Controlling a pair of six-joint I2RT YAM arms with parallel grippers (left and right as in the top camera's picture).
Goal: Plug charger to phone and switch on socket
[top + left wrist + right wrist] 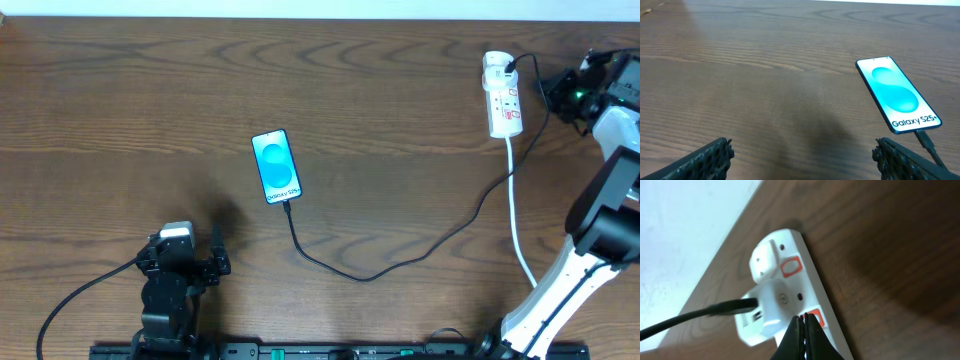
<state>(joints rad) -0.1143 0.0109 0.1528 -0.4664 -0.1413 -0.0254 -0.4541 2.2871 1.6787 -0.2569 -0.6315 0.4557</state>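
Observation:
The phone (276, 166) lies face up mid-table, cyan screen lit, also seen at the right of the left wrist view as the phone (897, 95). The charger (400, 262), a thin black cable, meets the phone's bottom edge with its tip (923, 138) and runs right to a white adapter (765, 310) in the socket (503, 95). My left gripper (184, 262) stands open near the front left, nothing between its fingers (705, 160). My right gripper (803, 317) is shut and empty, its tips over the socket's (812, 287) second red switch (817, 318); contact is unclear.
The socket's white cord (518, 215) runs down the right side toward my right arm's base (545, 300). Another red switch (791, 266) sits beside an empty outlet. The table's back edge and a white wall (685, 230) lie just behind the socket.

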